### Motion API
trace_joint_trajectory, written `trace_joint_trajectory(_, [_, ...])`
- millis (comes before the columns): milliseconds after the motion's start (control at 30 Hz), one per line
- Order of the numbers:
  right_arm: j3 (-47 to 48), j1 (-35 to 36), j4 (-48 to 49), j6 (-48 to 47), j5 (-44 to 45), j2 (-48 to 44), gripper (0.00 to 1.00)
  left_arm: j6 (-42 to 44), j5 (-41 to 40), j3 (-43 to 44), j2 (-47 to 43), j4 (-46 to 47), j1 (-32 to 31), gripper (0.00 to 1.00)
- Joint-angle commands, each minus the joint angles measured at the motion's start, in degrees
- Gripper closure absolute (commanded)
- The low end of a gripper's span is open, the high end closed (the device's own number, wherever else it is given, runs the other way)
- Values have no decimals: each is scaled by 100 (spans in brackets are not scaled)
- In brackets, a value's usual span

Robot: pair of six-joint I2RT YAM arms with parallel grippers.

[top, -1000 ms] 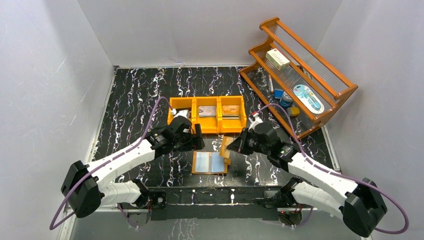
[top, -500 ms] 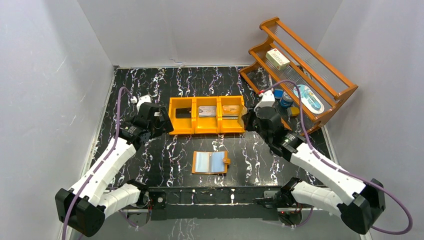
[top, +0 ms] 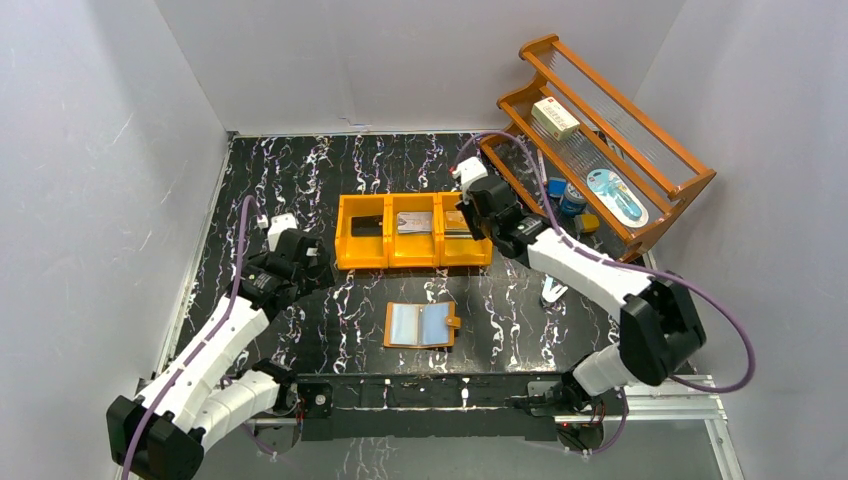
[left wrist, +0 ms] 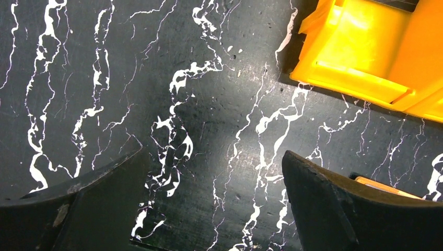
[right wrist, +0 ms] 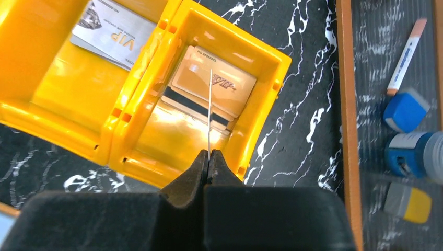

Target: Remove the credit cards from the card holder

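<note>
— Where is the tan-orange leather-like folding card holder (top: 421, 325) lying?

— It is lying unfolded on the black white-veined table (top: 300, 190), near the arms' bases. Its pale-blue sleeves are facing up, its long axis is running left to right, and its strap tab (top: 453, 322) is pointing right.

— And the right gripper (right wrist: 209, 157)?

— It is pinching a thin credit card (right wrist: 210, 110) edge-on. The card is pointing straight out from the fingertips over the right compartment of the orange three-compartment plastic bin (right wrist: 62, 120), where a beige card (right wrist: 219, 83) is lying. A silver-grey card (right wrist: 112, 31) is lying in the middle compartment.

— The left gripper (left wrist: 214, 157)?

— It is hovering spread wide, holding nothing, above the table beside the bin's left end.
</note>
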Motion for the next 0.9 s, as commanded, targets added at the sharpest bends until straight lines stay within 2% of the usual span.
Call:
trace_joint_trajectory(0, [552,-31,222,-1174,-63,455,100,106,-39,-96,-113,295,19,2])
trace_joint_trajectory(167, [923,-53,233,-2216,-301,972,100,367,301,-94,77,659,19,2])
trace_joint_trajectory(367, [1311,-175,20,-3207,-580,1514,100,404,545,-261,-170,1022,23,2])
trace_joint_trajectory(500, [1218,-277,481,-3591,-942,1683,100,421,544,-275,-219,1044,19,2])
trace_joint_trajectory(667, [1530,-288,331,-4143,-865,2248,100,471,592,-259,-162,1032,19,2])
trace_joint_trajectory(867, [1553,-301,721,-4530,-547,2526,100,493,601,-261,-139,1031,19,2])
